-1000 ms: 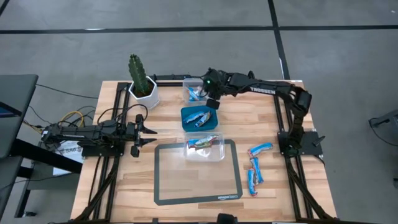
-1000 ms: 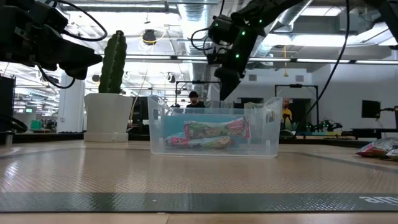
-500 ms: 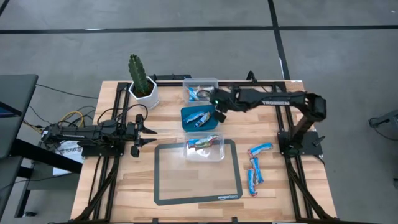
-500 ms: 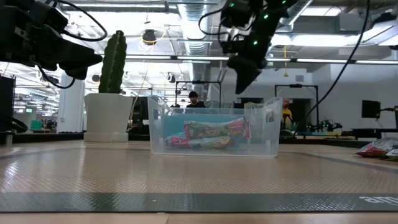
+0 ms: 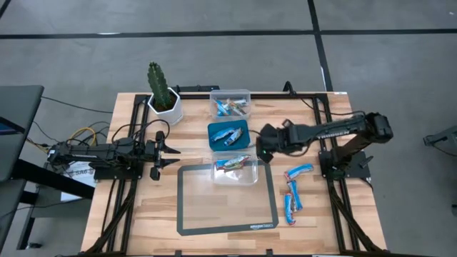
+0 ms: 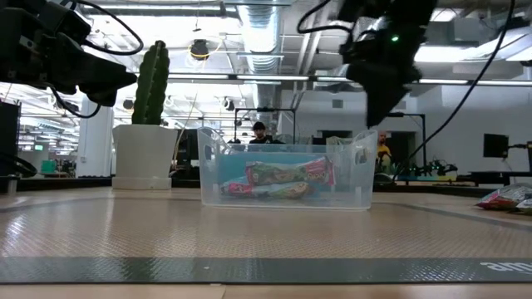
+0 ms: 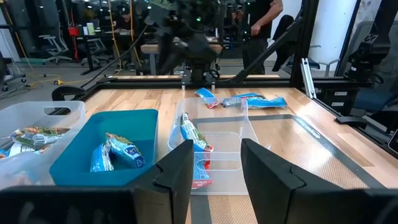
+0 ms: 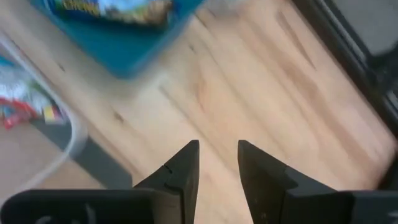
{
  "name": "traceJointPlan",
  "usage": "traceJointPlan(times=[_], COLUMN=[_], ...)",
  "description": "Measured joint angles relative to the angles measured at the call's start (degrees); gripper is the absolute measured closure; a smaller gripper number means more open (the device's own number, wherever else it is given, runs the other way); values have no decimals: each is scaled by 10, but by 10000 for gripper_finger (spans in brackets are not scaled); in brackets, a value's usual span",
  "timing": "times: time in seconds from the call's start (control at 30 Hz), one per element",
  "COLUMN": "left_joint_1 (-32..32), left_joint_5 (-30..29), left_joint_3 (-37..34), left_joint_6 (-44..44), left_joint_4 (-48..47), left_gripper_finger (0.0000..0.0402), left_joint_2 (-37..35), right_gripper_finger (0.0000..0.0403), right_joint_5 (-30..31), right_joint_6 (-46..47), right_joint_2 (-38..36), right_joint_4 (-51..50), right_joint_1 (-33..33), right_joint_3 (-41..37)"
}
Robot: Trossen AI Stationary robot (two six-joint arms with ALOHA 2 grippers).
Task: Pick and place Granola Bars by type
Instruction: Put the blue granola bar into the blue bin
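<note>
We found the Granola Bars (image 5: 293, 190) in 2 states: a loose cluster of blue-wrapped ones lay on the bare wood at the desk's (image 5: 143, 214) right side, well apart from the containers, while others sat sorted. The teal container (image 5: 228, 135) held blue bars, the near clear container (image 5: 235, 168) on the mat (image 5: 189, 207) held red-and-green wrapped ones, and the far clear container (image 5: 230, 104) held a mixed-looking handful; we judged this split to be the sorting by type, with the loose cluster waiting its turn.

The right gripper (image 8: 217, 163) hung over bare wood just beside the teal container, between it and the loose bars, its fingers parted with nothing between them, so we took it as travelling empty. The left gripper (image 7: 214, 165) waited at the desk's left edge near the cactus (image 5: 161, 86), fingers apart and holding nothing.

We could not read the wrappers in the far container, nor count the loose bars, which overlapped.
</note>
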Motion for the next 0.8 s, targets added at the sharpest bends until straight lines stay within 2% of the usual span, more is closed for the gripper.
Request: traceJointPlan(times=[0.33,0.63,0.8], left_joint_1=[0,0,0], left_joint_5=[0,0,0], left_joint_3=[0,0,0], left_joint_6=[-2,-2,-1], left_joint_4=[0,0,0], left_gripper_finger=[273,273,273], left_joint_2=[0,0,0], right_gripper_finger=[301,301,301], right_joint_5=[5,-66,-113], right_joint_6=[266,487,578], right_joint_2=[5,25,36], right_joint_4=[-148,-169,-157], right_joint_1=[148,285,337], right_joint_3=[-1,-1,-1])
